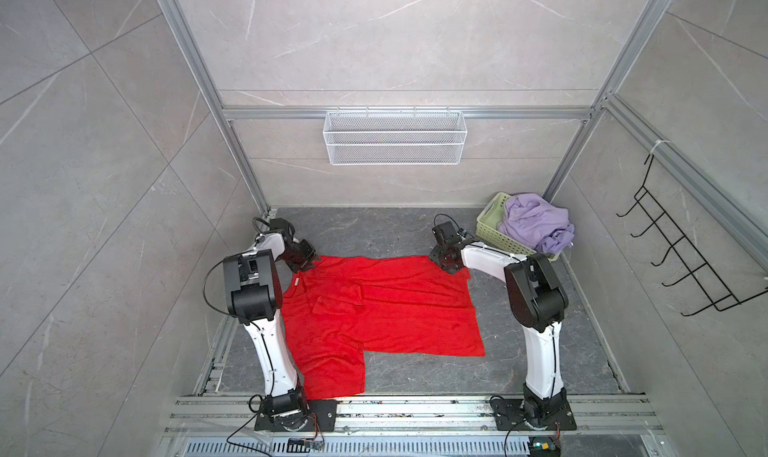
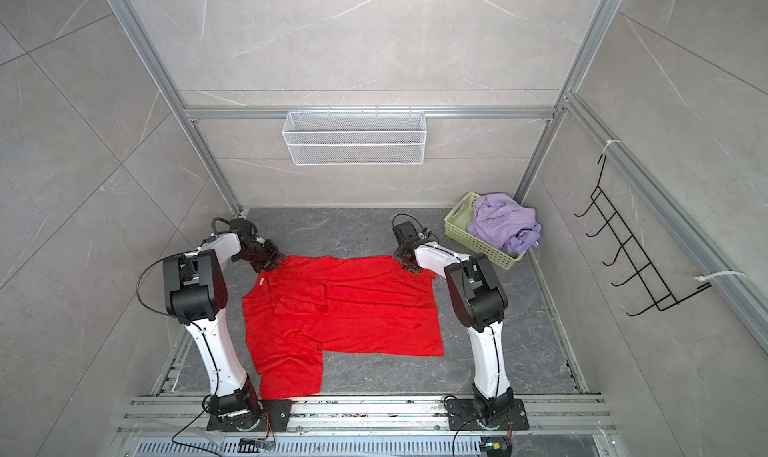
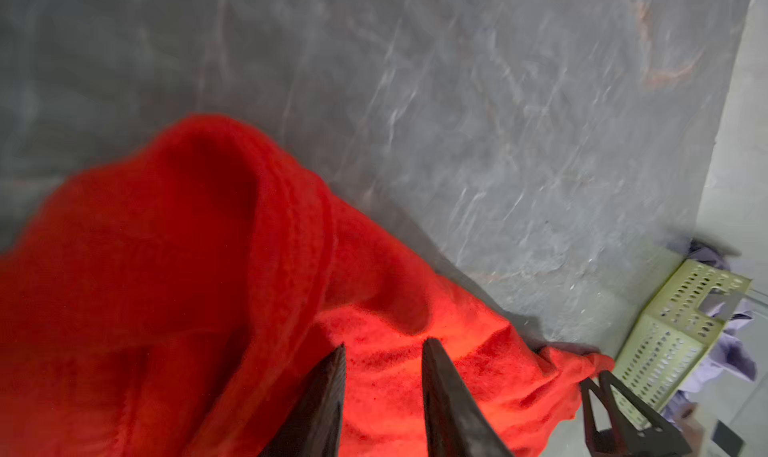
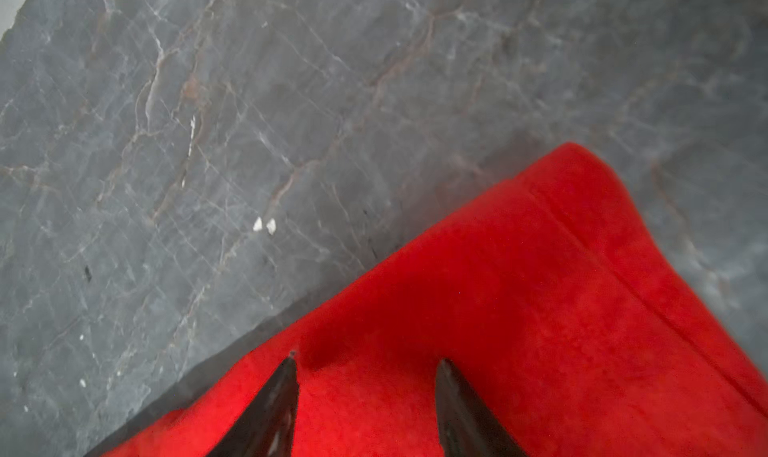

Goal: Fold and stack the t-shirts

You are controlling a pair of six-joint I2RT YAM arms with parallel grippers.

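Overhead, in both top views, the red t-shirt (image 1: 382,309) lies spread on the table (image 1: 374,230) for folding, while the lilac t-shirt (image 1: 536,222) sits heaped in the basket (image 1: 488,222). From the left wrist, the left fingers (image 3: 330,384) stand apart over one far corner of the red cloth, clamping nothing. From the right wrist, the right fingers (image 4: 282,392) gape wider above the other far corner, probably poised to pinch.

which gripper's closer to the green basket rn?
Right. The right gripper sits at the red tee's far corner, just short of the green basket. The left gripper is at the tee's opposite far corner, across the shirt from it.
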